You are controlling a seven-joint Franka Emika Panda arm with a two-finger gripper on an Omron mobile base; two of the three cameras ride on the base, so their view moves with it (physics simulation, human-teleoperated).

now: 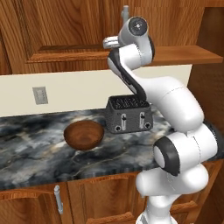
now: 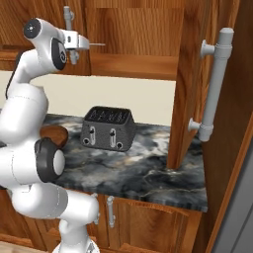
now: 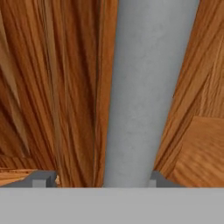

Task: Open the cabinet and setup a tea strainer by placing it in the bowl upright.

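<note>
On the counter the bowl sits beside the toaster. Above, the fingers stand apart on either side of the cabinet door's grey handle.

Scene evenly, softly lit; rendered look, no glare. Faint shadow cast under toaster and inside bowl. Sheen seen on white arm shells. Hand view blurred: grey handle and wood grain smeared. Base views moderately sharp, edges undistorted.
</note>
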